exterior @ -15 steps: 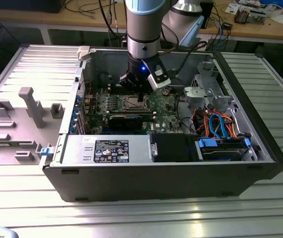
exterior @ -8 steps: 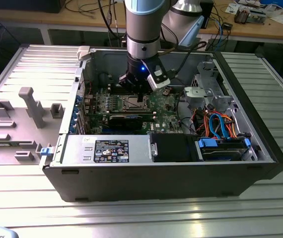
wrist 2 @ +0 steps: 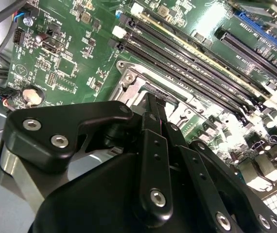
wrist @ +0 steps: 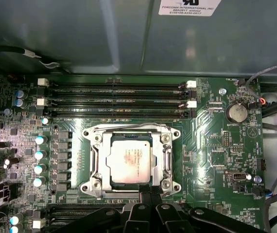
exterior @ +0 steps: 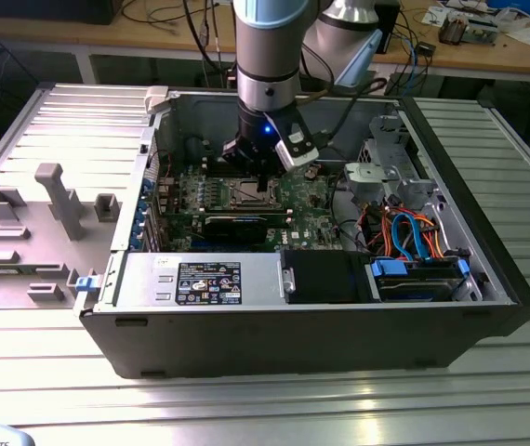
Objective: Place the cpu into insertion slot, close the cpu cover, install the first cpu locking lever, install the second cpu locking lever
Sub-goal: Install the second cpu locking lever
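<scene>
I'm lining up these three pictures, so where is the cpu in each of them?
Exterior view: the cpu sits in the socket on the green board, just under the end effector.
First wrist view: the cpu lies mid-board inside the metal frame.
Second wrist view: I cannot make it out; the end effector covers most of the socket.
Shared landmark: the memory slots.

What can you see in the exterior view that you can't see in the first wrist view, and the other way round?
The exterior view gives the big picture: the whole computer case, the robot arm, blue and orange cables and the ribbed metal table.

The first wrist view gives close detail: the cpu in its socket, the cpu cover framing it, a round battery and long memory slots.

Both share the green board and the gripper by the socket.
</scene>
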